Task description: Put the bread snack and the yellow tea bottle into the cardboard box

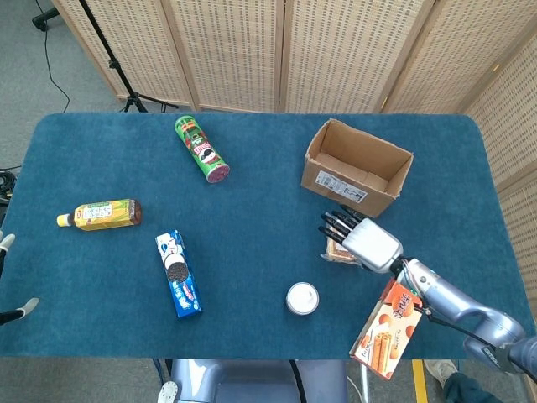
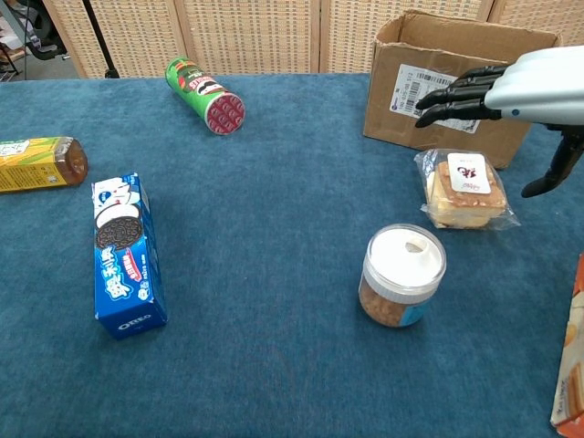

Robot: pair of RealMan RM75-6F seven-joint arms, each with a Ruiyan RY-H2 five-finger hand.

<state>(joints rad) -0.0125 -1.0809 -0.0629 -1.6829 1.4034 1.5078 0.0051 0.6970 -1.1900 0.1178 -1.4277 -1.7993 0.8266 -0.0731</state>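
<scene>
The bread snack [image 2: 464, 193] lies in clear wrap on the blue table in front of the open cardboard box [image 1: 357, 167] [image 2: 461, 80]. My right hand [image 1: 362, 237] [image 2: 511, 91] hovers just above the snack [image 1: 334, 249], fingers spread and empty, covering most of it in the head view. The yellow tea bottle [image 1: 100, 215] [image 2: 38, 162] lies on its side at the far left. Two fingertips of my left hand [image 1: 12, 277] show at the left edge of the head view, apart and holding nothing.
A green crisps can [image 1: 202, 149] lies at the back left. A blue cookie box [image 1: 177, 274] sits left of centre. A white-lidded jar [image 1: 302, 298] [image 2: 401, 275] stands near the snack. An orange box [image 1: 389, 327] lies at the front right.
</scene>
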